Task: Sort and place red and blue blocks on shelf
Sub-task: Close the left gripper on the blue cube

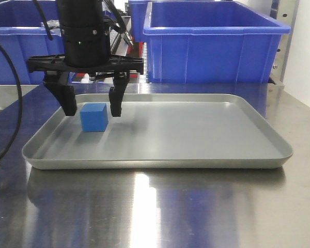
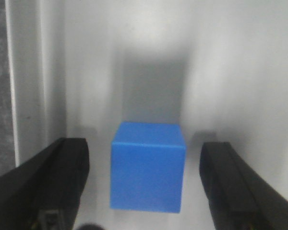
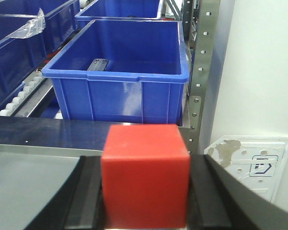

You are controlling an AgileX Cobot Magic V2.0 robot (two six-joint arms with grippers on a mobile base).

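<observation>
Toward the left of the front view, the left gripper (image 1: 93, 111) hangs low over the grey tray (image 1: 160, 163) with its jaws spread wide, one finger on each side of the blue block (image 1: 94, 118). Its wrist view shows a clear gap between each finger and the cube, so it has hold of nothing. The block rests flat on the tray floor near the tray's left end.

At the bottom centre of the right wrist view, the right gripper (image 3: 146, 191) is clamped on the red block (image 3: 145, 175), fingers pressed against two opposite faces. Beyond it, a blue bin (image 3: 120, 96) fills the middle of the frame, and the shelf (image 3: 197, 72) shows its perforated upright just right of the bin.

As I judge it, the task is at an early stage: red is picked up but not placed, blue is lined up but not yet gripped, and neither cube sits on the rack
</observation>
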